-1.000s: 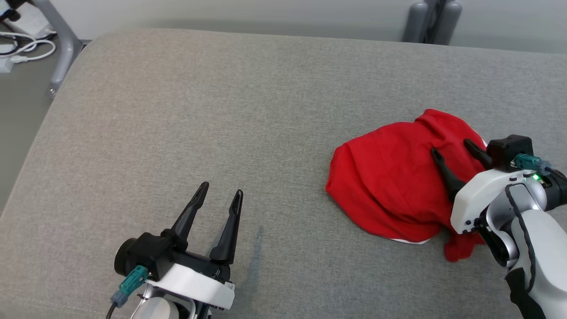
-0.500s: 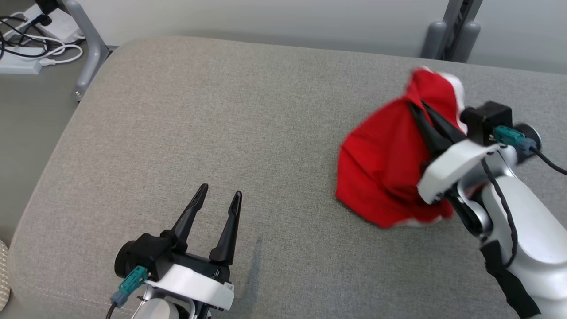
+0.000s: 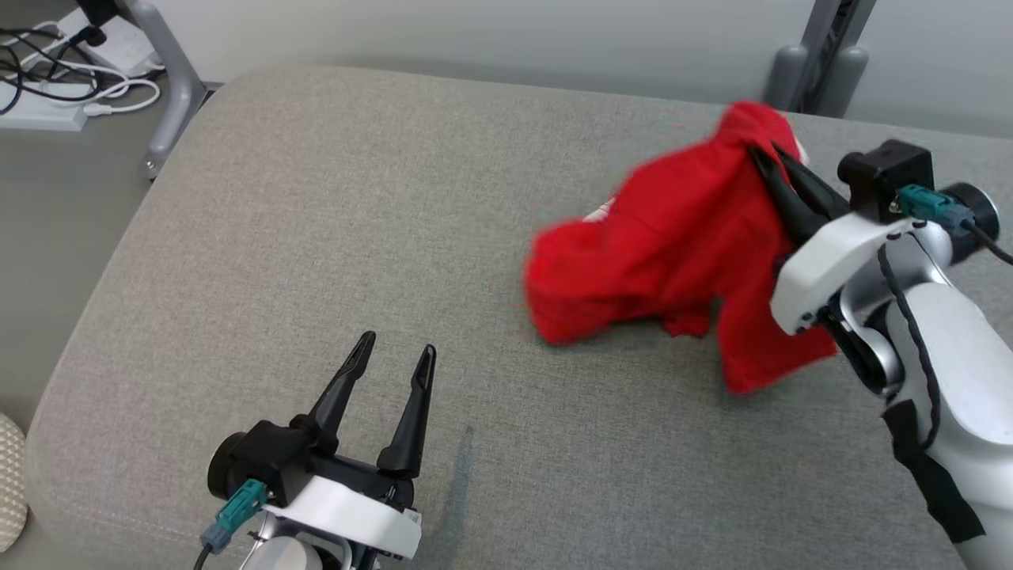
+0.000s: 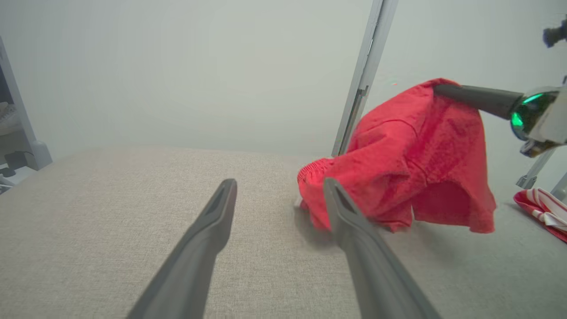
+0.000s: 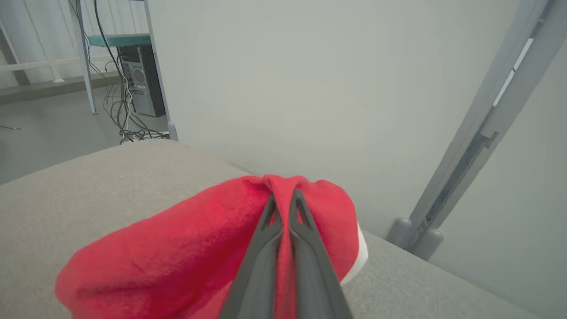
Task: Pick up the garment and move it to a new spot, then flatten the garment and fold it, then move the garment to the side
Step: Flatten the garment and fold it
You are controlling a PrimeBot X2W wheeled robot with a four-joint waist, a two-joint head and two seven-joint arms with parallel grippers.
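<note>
The red garment point(image 3: 665, 245) hangs bunched from my right gripper point(image 3: 761, 154), which is shut on a fold near its top at the right of the grey cushion. Its lower left end still trails on the cushion. From the right wrist, the two fingers point(image 5: 266, 230) are pressed together with the garment point(image 5: 177, 248) pinched between them. In the left wrist view the garment point(image 4: 398, 155) dangles from the right gripper's finger point(image 4: 474, 98). My left gripper point(image 3: 393, 352) stands open and empty near the front of the cushion, well left of the garment.
The grey cushion point(image 3: 356, 206) spans the head view. A metal frame leg point(image 3: 166, 71) and cables point(image 3: 55, 79) are on the floor at the back left, and a grey post point(image 3: 819, 47) stands behind the cushion. A red-and-white striped cloth point(image 4: 542, 210) lies at the far right.
My right gripper closed on the garment and lifted it up and back, so the cloth now hangs and stretches left. The head camera shifted. The left gripper stayed put.
</note>
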